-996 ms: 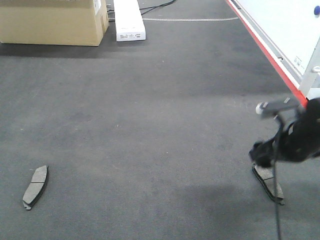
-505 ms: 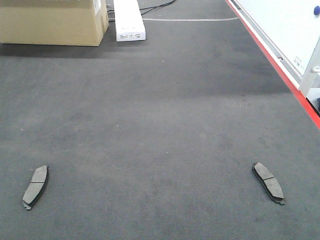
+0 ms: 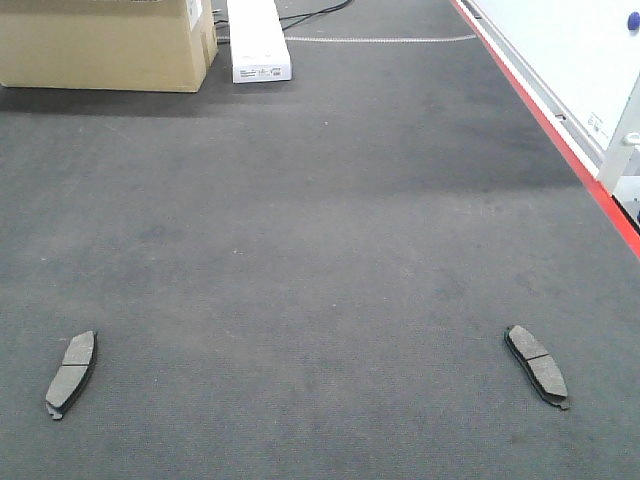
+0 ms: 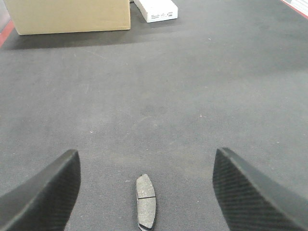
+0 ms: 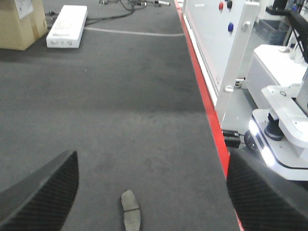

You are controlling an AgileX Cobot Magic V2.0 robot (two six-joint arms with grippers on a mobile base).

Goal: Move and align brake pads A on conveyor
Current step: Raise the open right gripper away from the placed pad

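My left tool (image 4: 145, 153) shows only its two finger ends; the rest is cut off at the bottom corners. My right tool (image 5: 153, 155) is cropped the same way. The brake pad (image 5: 130, 211) beneath it runs off the bottom edge. The picture's top edge crops the cardboard box (image 3: 100, 45). Print on the white box (image 3: 258, 40) is too small to read.

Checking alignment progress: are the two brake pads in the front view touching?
No, the left brake pad and right brake pad lie far apart on the conveyor.

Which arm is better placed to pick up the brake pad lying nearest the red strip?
Right: in its wrist view that brake pad lies centred just ahead of its open jaws, red strip alongside.
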